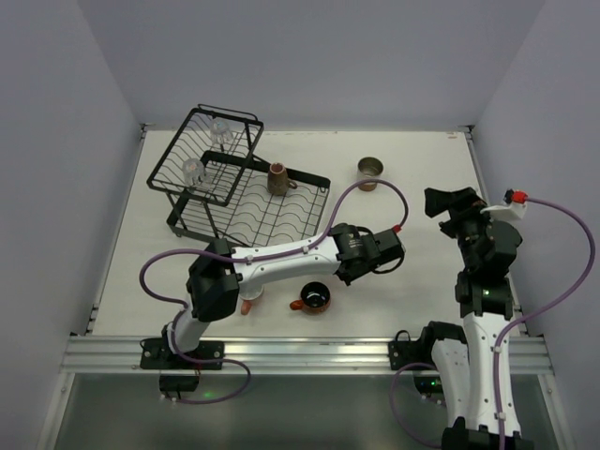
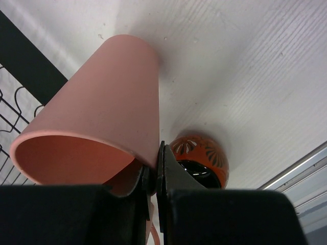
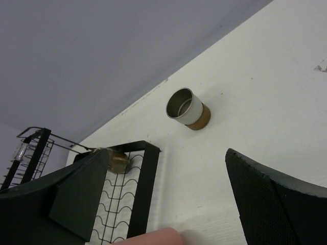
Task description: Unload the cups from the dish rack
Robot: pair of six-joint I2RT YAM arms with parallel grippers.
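Left wrist view: the left end effector (image 2: 157, 171) is pressed together on the rim of the salmon-pink tumbler (image 2: 102, 107), with one finger inside the mouth and the other against the outer wall. The tumbler is tipped, its open mouth facing the camera and its closed base pointing toward the white surface (image 2: 245, 66); whether the base touches the surface cannot be told. Just beyond the fingers stands the orange-red mug (image 2: 202, 155), upright on the surface with its dark inside showing. In the top external view this mug (image 1: 314, 298) sits near the front edge, just beside the left end effector (image 1: 361, 258), and the tumbler is hidden under the arm. The black wire dish rack (image 1: 314, 178) lies at the back left. Its tilted basket holds a clear glass (image 1: 220, 131) toward the back and a second clear glass (image 1: 192, 171) nearer the front, and the small brown cup (image 1: 278, 178) stands in the flat tray. The cream-and-brown cup (image 1: 369, 172) stands on the surface to the right of the rack, apart from it. The right end effector (image 1: 452, 202) hangs above the right side of the surface, fingers spread wide with nothing between them; its wrist camera sees the cream-and-brown cup (image 3: 188, 108) beyond the gap.
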